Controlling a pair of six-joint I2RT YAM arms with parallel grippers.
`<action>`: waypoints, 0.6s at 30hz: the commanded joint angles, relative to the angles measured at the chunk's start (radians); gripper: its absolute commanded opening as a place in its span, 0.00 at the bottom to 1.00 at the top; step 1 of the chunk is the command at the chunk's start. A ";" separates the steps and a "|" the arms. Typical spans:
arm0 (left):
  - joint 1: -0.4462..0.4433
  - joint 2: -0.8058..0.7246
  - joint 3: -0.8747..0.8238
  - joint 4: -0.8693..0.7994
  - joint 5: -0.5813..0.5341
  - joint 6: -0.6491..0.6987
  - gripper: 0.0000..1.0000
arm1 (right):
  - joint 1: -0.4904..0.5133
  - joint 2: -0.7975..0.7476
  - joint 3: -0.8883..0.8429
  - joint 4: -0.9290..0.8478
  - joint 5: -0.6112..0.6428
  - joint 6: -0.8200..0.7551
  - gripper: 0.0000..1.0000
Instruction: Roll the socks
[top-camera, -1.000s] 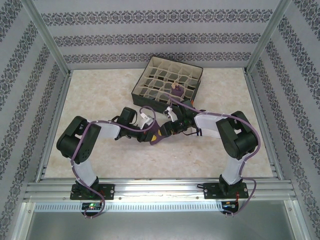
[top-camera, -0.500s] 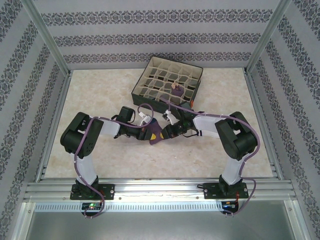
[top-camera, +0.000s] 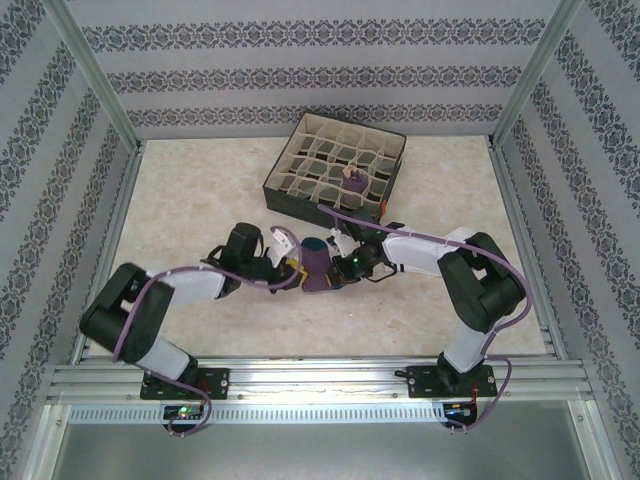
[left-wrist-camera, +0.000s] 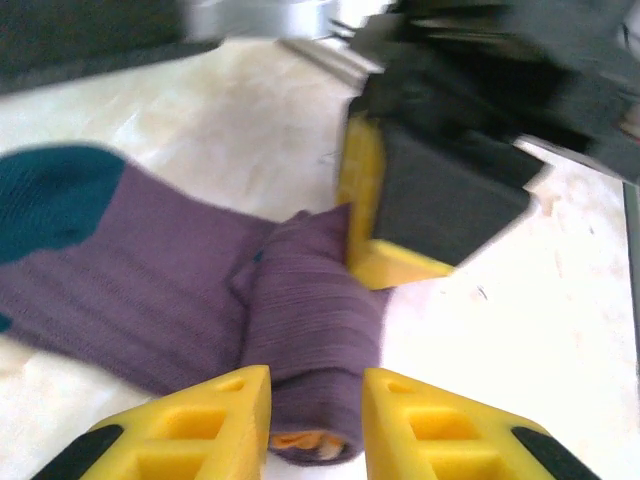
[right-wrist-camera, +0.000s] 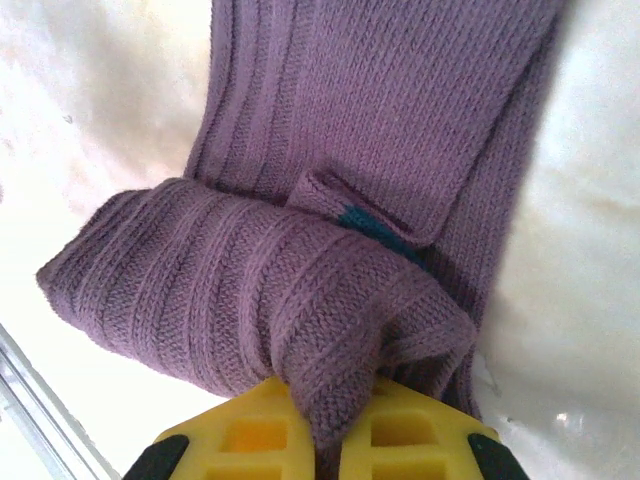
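On the table (top-camera: 200, 200), half-rolled socks (top-camera: 317, 267)

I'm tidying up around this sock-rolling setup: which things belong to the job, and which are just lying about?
Job:
- purple sock, partly rolled mid-table, pinched by the right fingers
- bundled sock, sitting in a box compartment

Lying about:
- divider box, at the far side of the table

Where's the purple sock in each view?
Top external: purple sock mid-table, nearer the arms than the divided box.
Left wrist: left and lower centre, rolled end at the bottom.
Right wrist: top to bottom centre, roll across the middle.
Shared landmark: its teal patch.
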 joint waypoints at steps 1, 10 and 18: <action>-0.137 -0.099 -0.074 0.100 -0.235 0.269 0.33 | 0.018 0.018 -0.006 -0.150 0.074 0.061 0.06; -0.249 -0.048 -0.072 0.158 -0.486 0.141 0.42 | 0.042 0.057 0.053 -0.204 0.069 0.075 0.05; -0.240 0.111 -0.009 0.079 -0.553 -0.056 0.30 | 0.049 0.058 0.042 -0.202 0.050 0.073 0.07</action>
